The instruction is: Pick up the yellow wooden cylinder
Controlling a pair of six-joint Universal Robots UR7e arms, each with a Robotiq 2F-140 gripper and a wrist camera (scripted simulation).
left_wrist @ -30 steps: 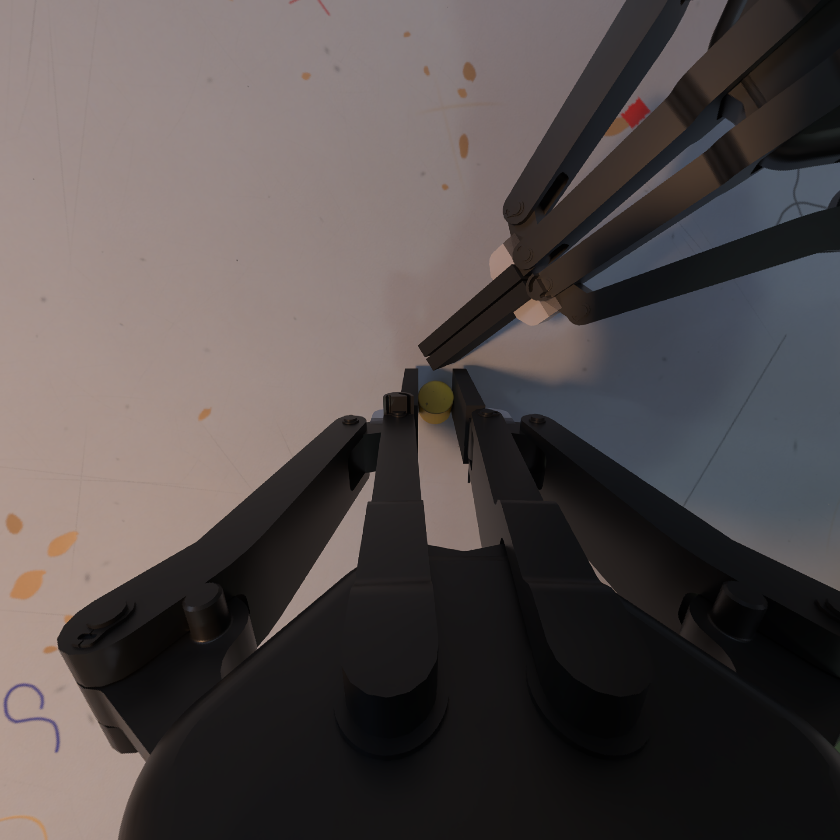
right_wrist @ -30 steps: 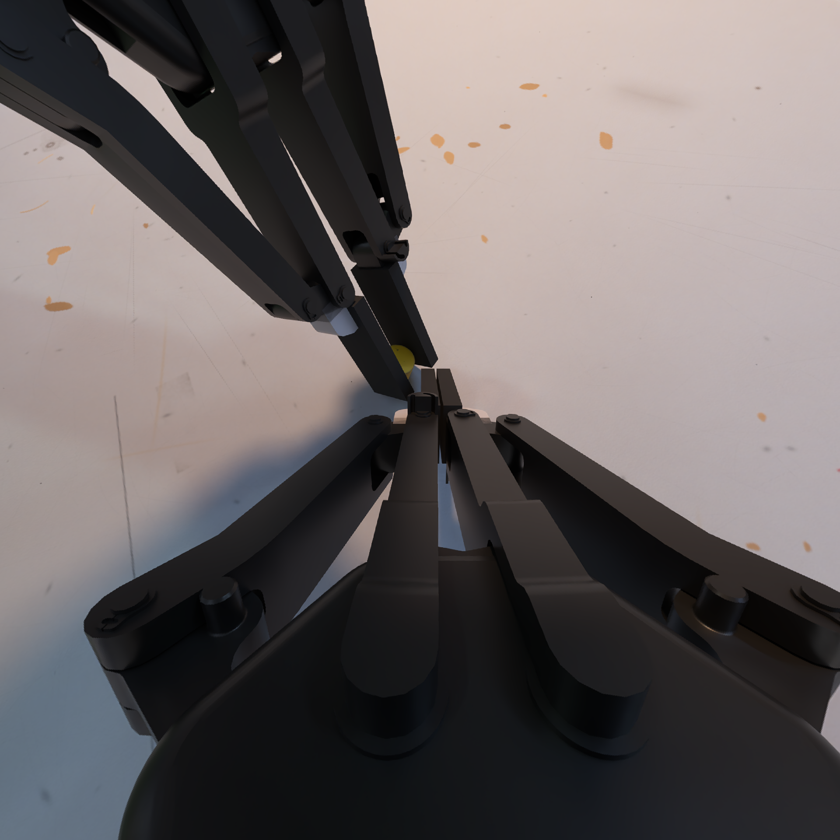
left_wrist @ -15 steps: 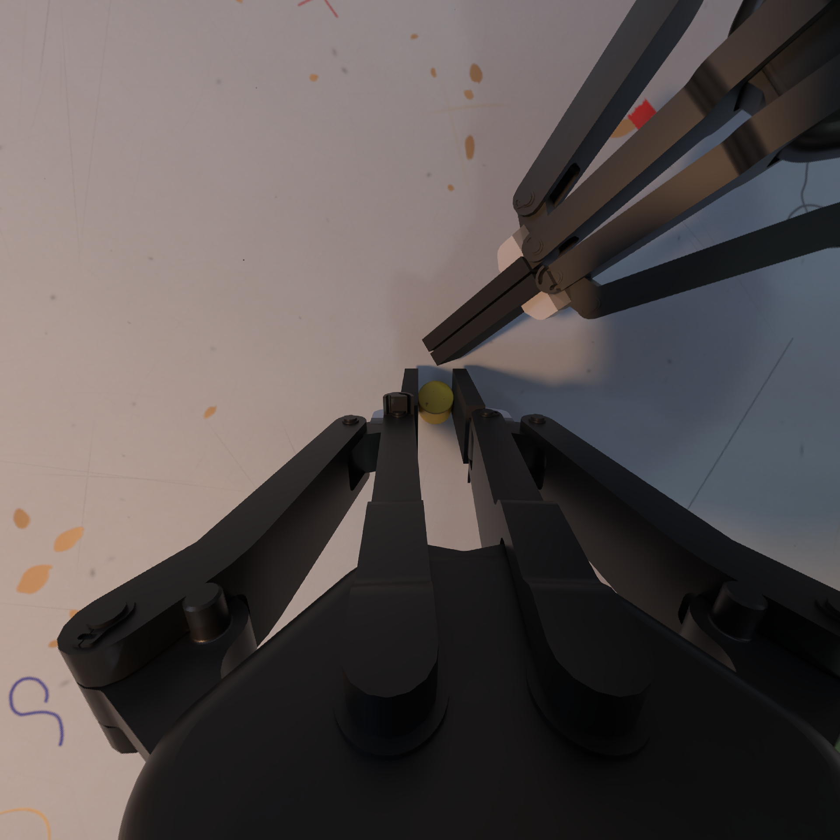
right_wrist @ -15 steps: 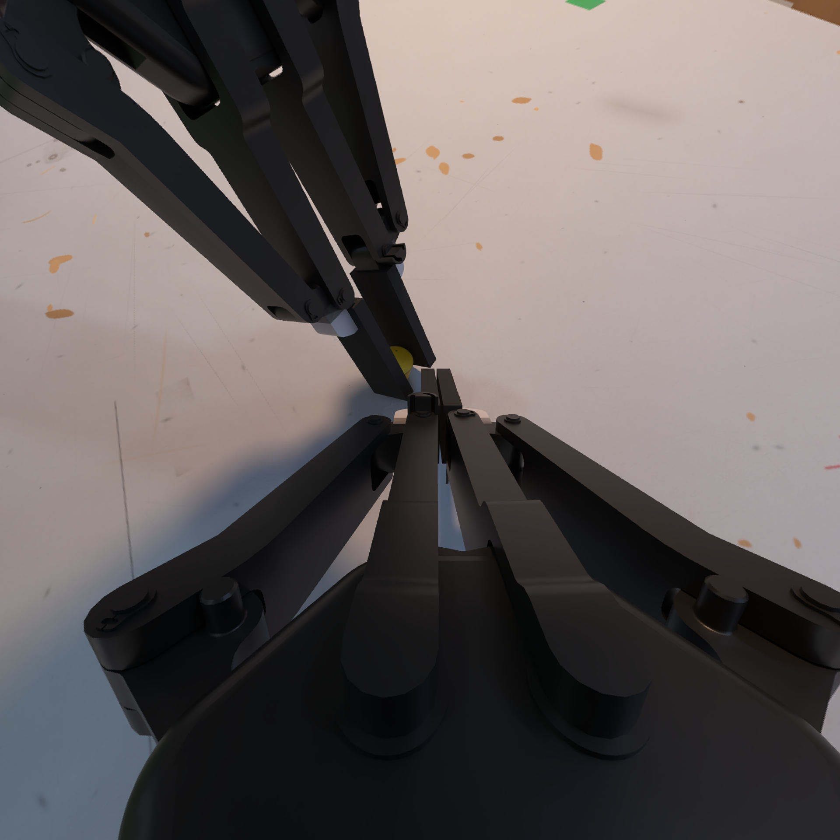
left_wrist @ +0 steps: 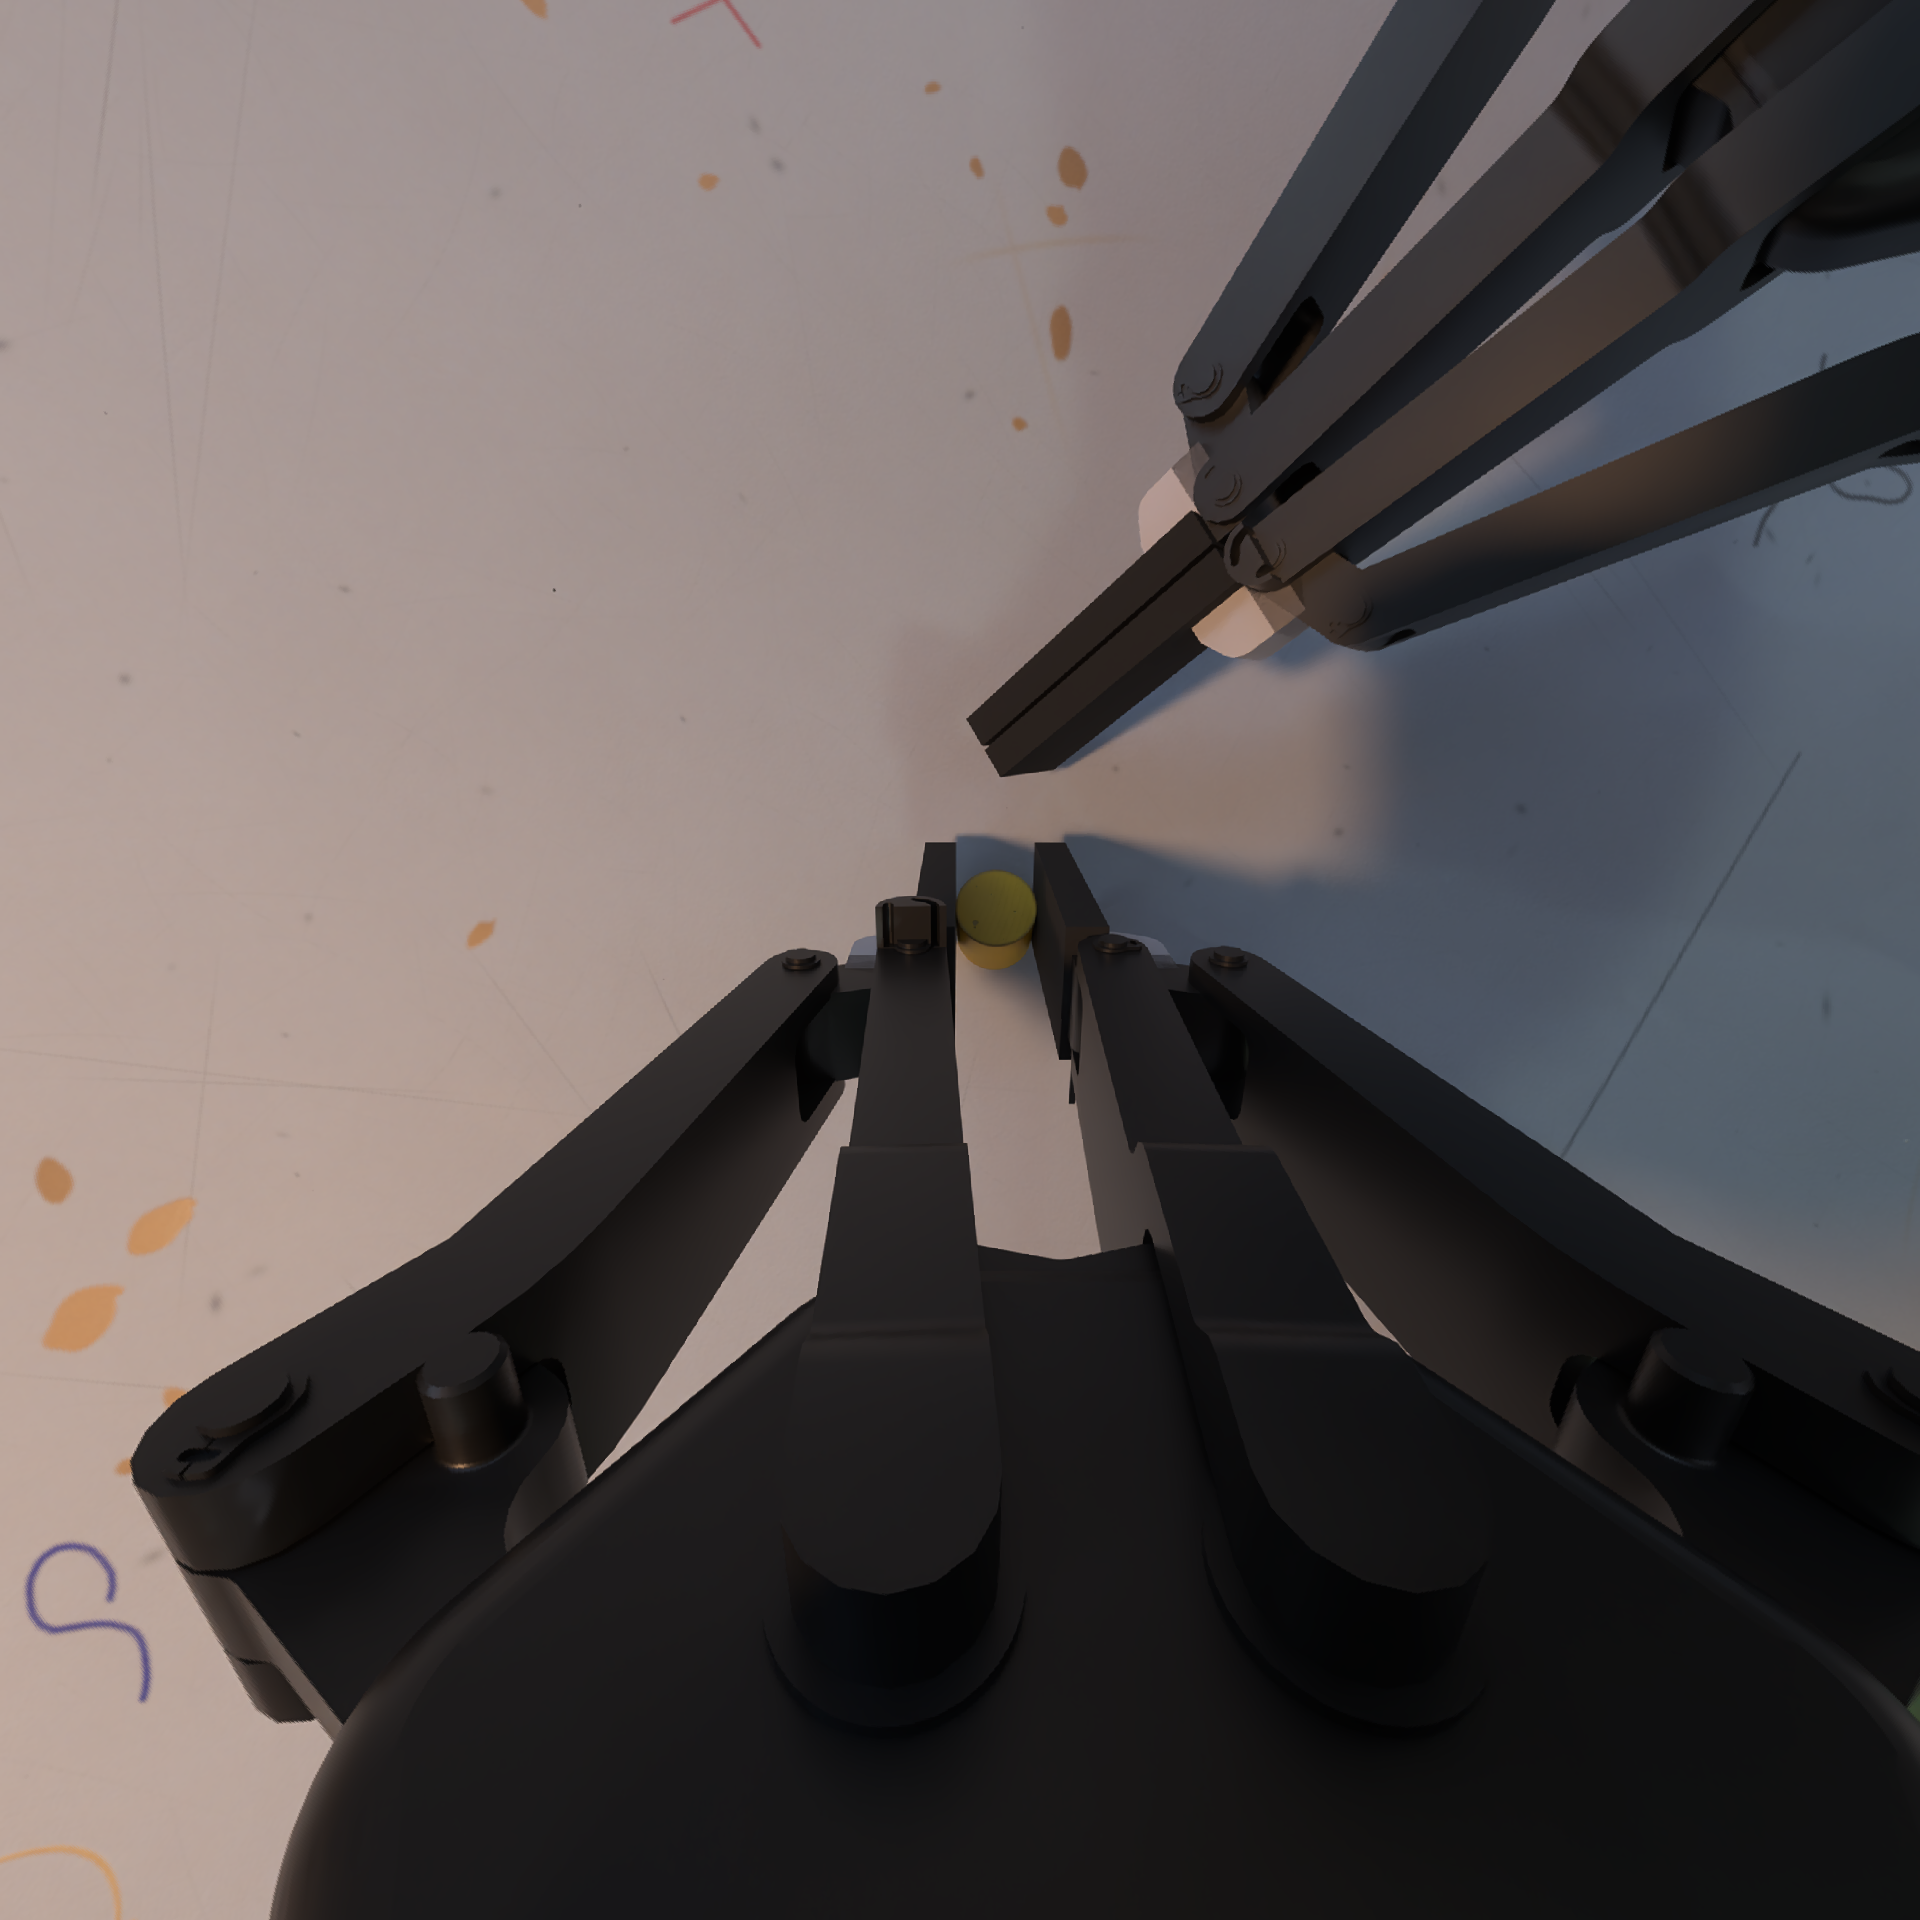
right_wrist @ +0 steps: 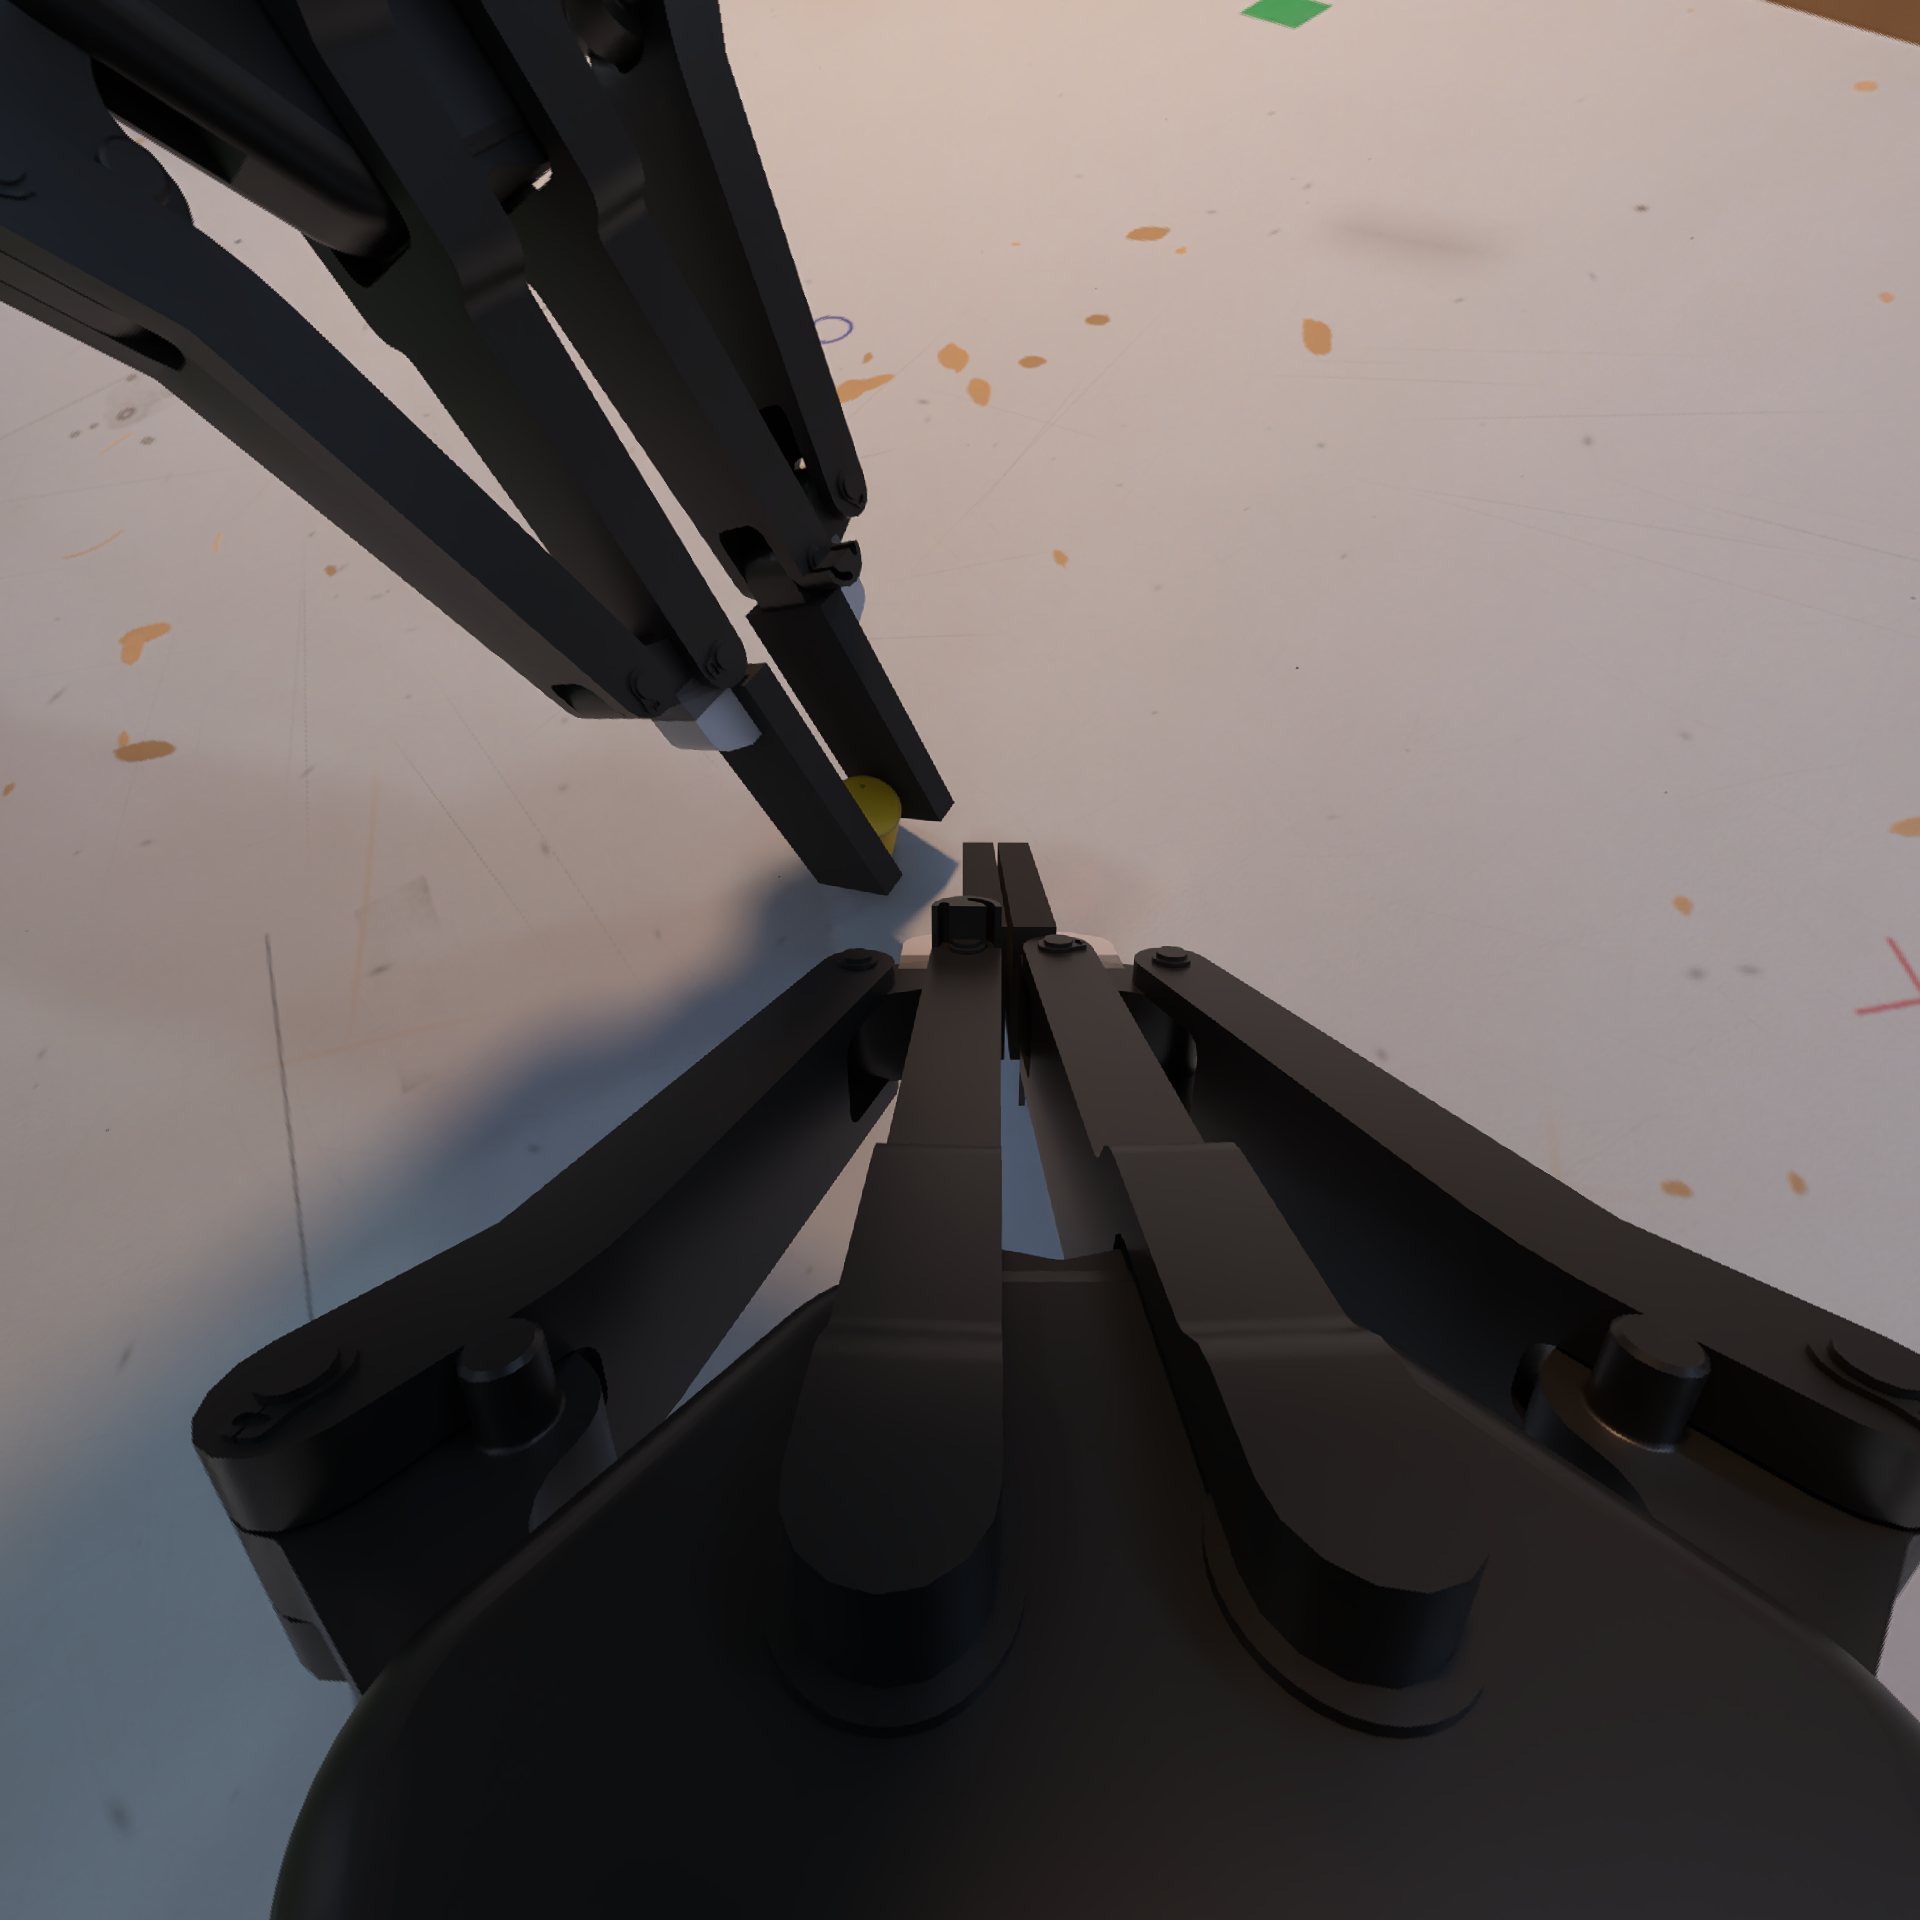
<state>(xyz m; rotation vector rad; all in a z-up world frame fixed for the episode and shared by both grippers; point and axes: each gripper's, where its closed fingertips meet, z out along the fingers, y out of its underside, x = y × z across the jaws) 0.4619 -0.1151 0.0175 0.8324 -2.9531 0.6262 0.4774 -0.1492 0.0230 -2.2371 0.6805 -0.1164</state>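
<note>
The yellow wooden cylinder (left_wrist: pixel 995 914) stands upright between the two fingers of my left gripper (left_wrist: pixel 995 868), which is shut on it from both sides just above the pale table. In the right wrist view the cylinder (right_wrist: pixel 871 805) shows only partly, between the left gripper's fingers (right_wrist: pixel 899 844). My right gripper (right_wrist: pixel 995 862) is shut and empty, with its fingers pressed together. In the left wrist view the right gripper (left_wrist: pixel 1013 743) hangs just beyond and to the right of the cylinder, apart from it.
The pale table (left_wrist: pixel 416 623) is scratched and speckled with orange spots. It bears a blue scribble (left_wrist: pixel 88 1621) at the left and a red mark (right_wrist: pixel 1896 987). A green square (right_wrist: pixel 1286 10) lies far off near the table's brown edge (right_wrist: pixel 1870 16).
My right gripper, still shut, has drawn back and up from the cylinder. My left gripper stays shut on the cylinder and has shifted only slightly over the table.
</note>
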